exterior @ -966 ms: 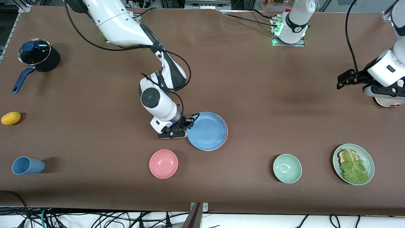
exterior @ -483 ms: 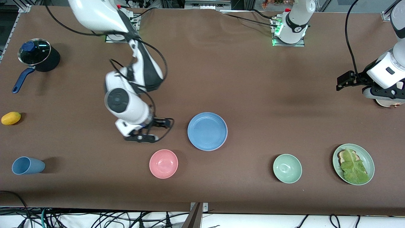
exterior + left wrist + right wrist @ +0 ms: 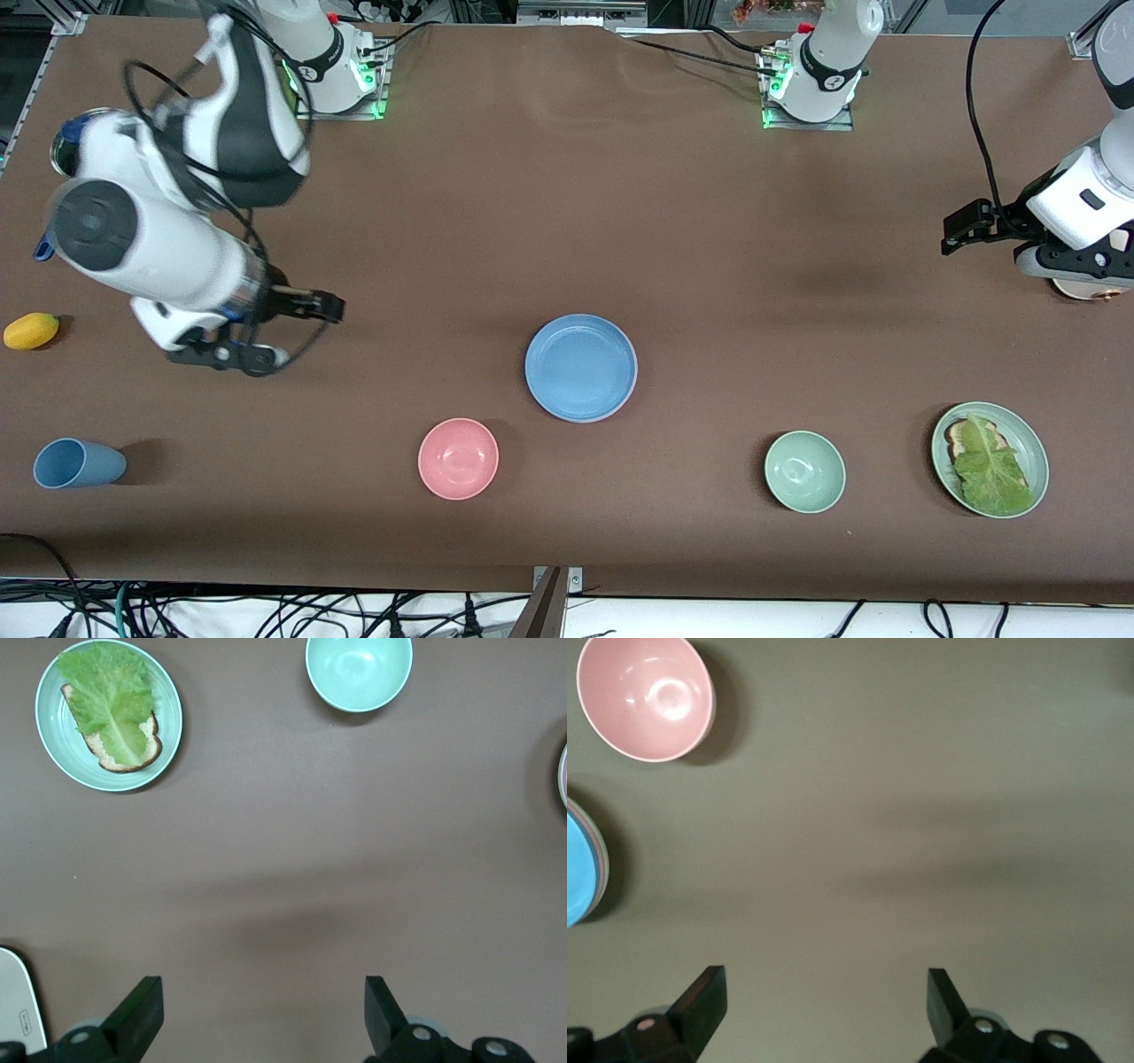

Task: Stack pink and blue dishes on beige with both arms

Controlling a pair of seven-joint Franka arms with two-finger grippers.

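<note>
The light blue plate lies on the pink plate, of which only a thin rim shows, at mid-table. The right wrist view catches the blue plate at its edge. My right gripper hangs open and empty over bare table toward the right arm's end, well apart from the stack. Over bare table at the left arm's end, my left gripper is open and empty too. A beige rounded edge, perhaps a device, shows beneath the left arm's hand, mostly hidden.
A pink bowl, a green bowl and a green plate with lettuce stand nearer the front camera. A blue cup and a yellow fruit lie at the right arm's end. The right arm hides most of a pot.
My right gripper let go of the blue plate, leaving it on the pink one, and drew away toward the right arm's end, rising. The left arm barely moved.
</note>
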